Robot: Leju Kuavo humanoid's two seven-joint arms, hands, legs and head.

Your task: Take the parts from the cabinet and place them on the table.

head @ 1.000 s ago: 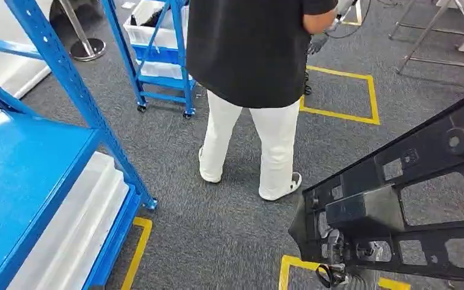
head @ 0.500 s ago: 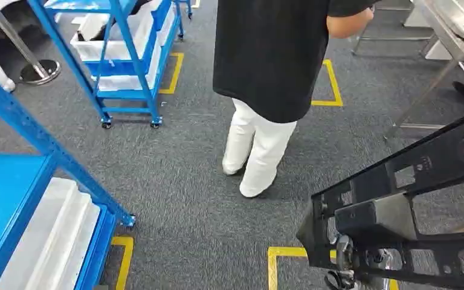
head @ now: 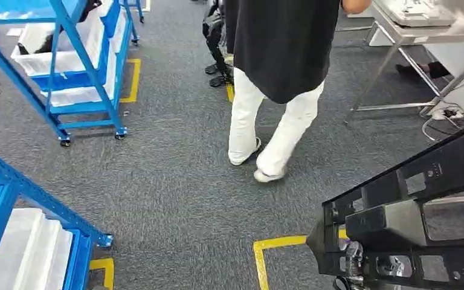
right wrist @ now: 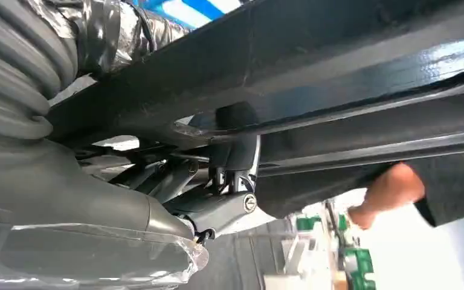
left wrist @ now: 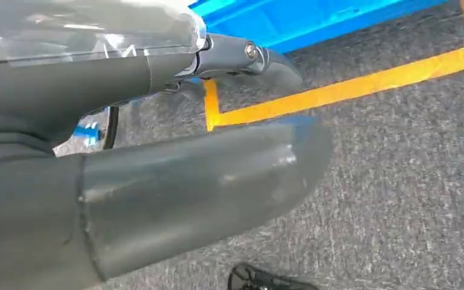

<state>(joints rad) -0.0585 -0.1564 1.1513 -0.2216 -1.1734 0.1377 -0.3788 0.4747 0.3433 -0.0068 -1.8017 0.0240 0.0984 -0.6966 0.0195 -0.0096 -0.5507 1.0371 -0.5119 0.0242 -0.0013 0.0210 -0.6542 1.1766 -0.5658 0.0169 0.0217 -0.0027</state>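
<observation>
A large black plastic frame part (head: 399, 225) with several cut-outs fills the lower right of the head view, carried above the carpet. My right hand (head: 353, 264) grips it from below at its near left corner. In the right wrist view the hand (right wrist: 157, 202) has its dark fingers (right wrist: 232, 181) clamped against the underside of the part (right wrist: 338, 60). My left hand (left wrist: 157, 151) hangs over the carpet, thumb and fingers apart, holding nothing. The blue cabinet (head: 18, 184) stands at the lower left, and a metal table (head: 408, 33) at the upper right.
A person (head: 284, 48) in a black top and white trousers stands on the grey carpet straight ahead, back turned. A blue wheeled rack (head: 78, 66) with white bins stands at the upper left. Yellow tape (head: 272, 244) marks the floor. Cables (head: 444, 113) lie under the table.
The camera has turned toward the right: cabinet and rack slid left and the metal table came into view. The person has stepped. The black part stays in my right hand.
</observation>
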